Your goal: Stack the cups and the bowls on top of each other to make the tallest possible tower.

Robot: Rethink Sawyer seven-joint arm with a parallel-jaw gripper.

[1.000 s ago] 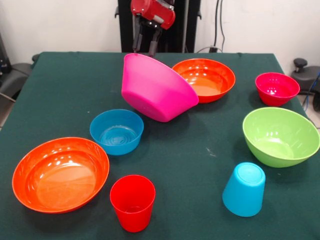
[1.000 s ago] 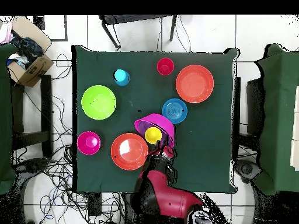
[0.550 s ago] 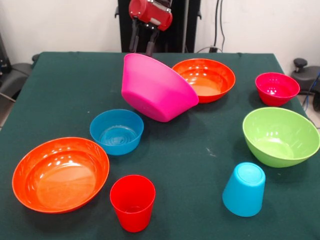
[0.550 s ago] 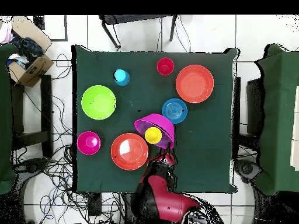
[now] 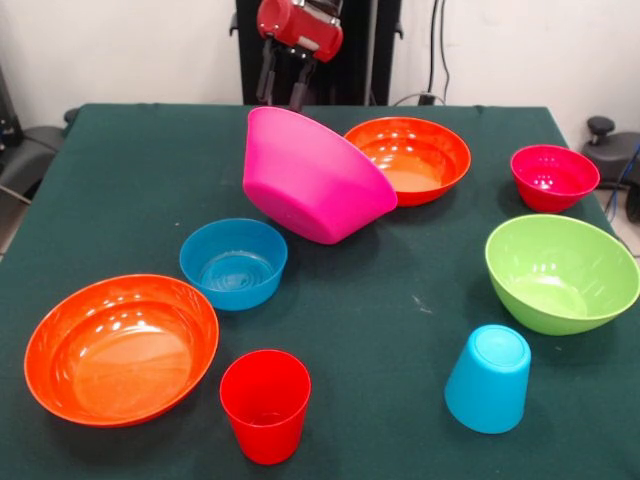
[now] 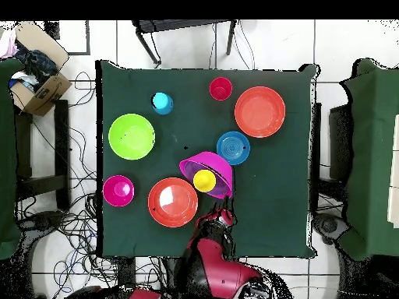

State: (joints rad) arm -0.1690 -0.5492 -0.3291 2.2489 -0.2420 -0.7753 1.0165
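My gripper (image 5: 283, 86) hangs open and empty just behind the magenta bowl (image 5: 315, 175), clear of its raised rim. That bowl stands tilted, its mouth turned away from the front camera, next to an orange bowl (image 5: 410, 158). In the overhead view a yellow cup (image 6: 204, 181) sits inside the magenta bowl (image 6: 218, 167), with the gripper (image 6: 223, 213) just below it. The front view hides the yellow cup. A second orange bowl (image 5: 120, 348), a small blue bowl (image 5: 233, 262) and an upright red cup (image 5: 265, 405) sit apart. No tower stands.
A lime green bowl (image 5: 560, 272), a small crimson bowl (image 5: 553, 177) and an upside-down light blue cup (image 5: 488, 378) stand at the right of the front view. A cardboard box (image 6: 35, 78) rests beside the table in the overhead view.
My gripper has drawn back and slightly down, away from the magenta bowl's rim. The bowls and cups have not moved.
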